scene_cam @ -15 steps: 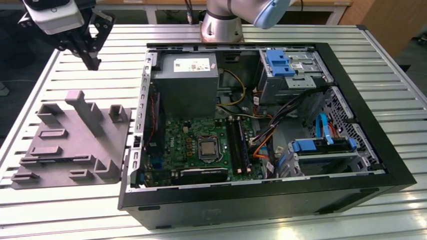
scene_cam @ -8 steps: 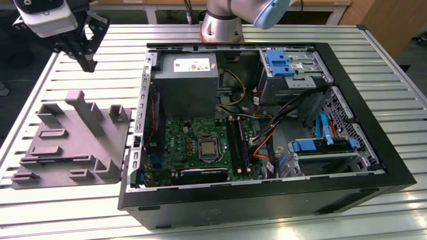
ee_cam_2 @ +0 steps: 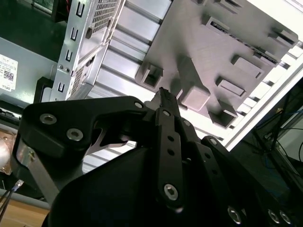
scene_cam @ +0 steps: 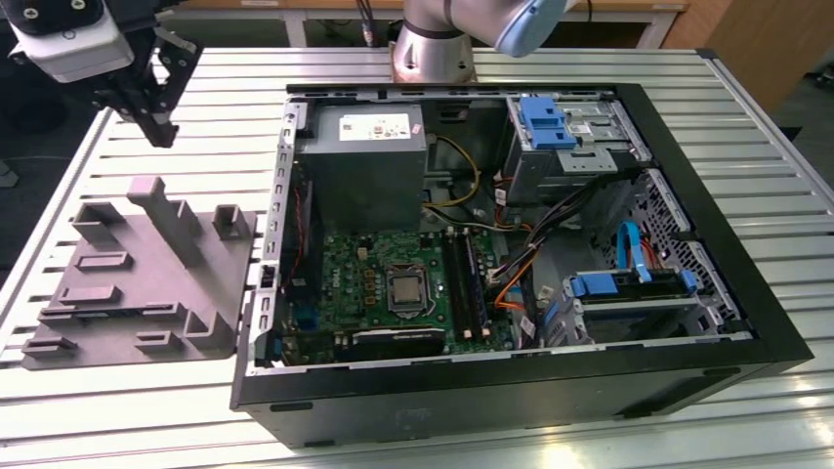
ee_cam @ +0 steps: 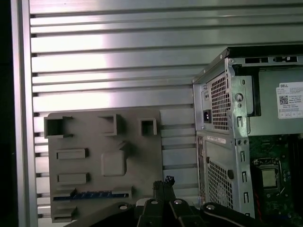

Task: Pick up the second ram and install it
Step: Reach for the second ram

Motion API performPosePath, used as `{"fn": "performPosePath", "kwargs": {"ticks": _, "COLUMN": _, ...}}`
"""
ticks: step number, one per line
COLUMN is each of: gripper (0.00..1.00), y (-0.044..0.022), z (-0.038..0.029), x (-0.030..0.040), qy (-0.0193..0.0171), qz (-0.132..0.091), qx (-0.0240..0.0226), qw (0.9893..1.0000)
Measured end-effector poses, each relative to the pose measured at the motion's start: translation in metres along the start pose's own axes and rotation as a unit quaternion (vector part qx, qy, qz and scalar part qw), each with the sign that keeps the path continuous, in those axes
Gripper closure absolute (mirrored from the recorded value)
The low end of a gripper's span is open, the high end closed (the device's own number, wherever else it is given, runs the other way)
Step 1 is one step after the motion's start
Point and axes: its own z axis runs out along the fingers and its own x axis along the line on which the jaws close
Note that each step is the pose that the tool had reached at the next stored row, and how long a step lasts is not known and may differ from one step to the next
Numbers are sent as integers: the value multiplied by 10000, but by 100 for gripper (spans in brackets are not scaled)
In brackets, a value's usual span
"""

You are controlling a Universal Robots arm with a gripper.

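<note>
In grey moulded holder (ee_cam: 142,156), slim bluish ram (ee_cam: 92,194)

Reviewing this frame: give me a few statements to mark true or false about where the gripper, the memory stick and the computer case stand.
1. The gripper is outside the computer case, up near the grey fixture. True.
2. The gripper has something clamped in it. False: it is shut with nothing in it. In the first wrist view, the second ram lies in the grey fixture.
3. A side panel closes off the computer case. False: it is open, and the motherboard shows inside.
4. The grey fixture sits on the table at the exterior view's left of the computer case. True.
</note>
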Motion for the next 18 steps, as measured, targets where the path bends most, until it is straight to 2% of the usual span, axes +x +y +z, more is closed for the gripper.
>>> {"fn": "performPosePath", "kwargs": {"ticks": 18, "gripper": 89, "y": -103, "z": 31, "x": 190, "qy": 0, "qz": 0, "qx": 0, "qw": 10000}}
